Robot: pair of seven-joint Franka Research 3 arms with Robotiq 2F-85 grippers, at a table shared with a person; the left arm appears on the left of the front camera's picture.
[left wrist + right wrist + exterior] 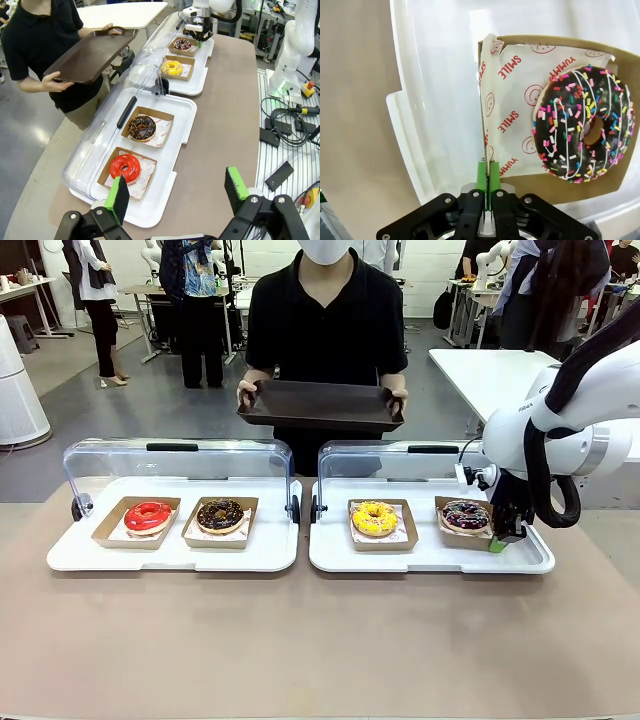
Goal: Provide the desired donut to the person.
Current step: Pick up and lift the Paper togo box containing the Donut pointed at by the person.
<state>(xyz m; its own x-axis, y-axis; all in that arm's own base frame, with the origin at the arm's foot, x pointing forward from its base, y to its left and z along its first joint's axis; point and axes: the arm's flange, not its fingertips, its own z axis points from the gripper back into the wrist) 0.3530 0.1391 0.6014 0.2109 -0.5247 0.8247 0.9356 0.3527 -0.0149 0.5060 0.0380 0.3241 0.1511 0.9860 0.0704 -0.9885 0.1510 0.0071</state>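
Bench (300, 640): we see a tan top carrying two white display trays side by side, with the person at the far side.
Person (325, 320): in a black short-sleeved shirt, standing behind the gap between the two displays, both hands gripping a dark brown serving tray (320, 405) at waist height, clear of the bench.
Right arm (570, 420): it comes in from the right and bends down over the right end of the right white tray (430, 558).
Left white tray (170, 552): its clear lid (180, 465) is tipped up at the back; it holds a red-glazed donut (148, 516) and, to its right, a chocolate donut (220, 515), each in its own cardboard boat.
Right white tray: its clear cover (400, 465) is likewise raised; the yellow donut (375, 518) sits left of the sprinkled donut (465, 515).
Right jaws: we find them pinched tight on the thin upright side wall of the cardboard boat (560, 192) under the sprinkled donut, green pads (481, 175) pressed either side of it.
Sprinkled donut: chocolate icing, white stripes and coloured sprinkles, lying on a printed paper liner (510, 100) in that boat, on the right white tray.
Left jaws: spread wide with nothing between the green fingertips (117, 197), held high beyond the left end of the left white tray, tilted toward the red-glazed donut.
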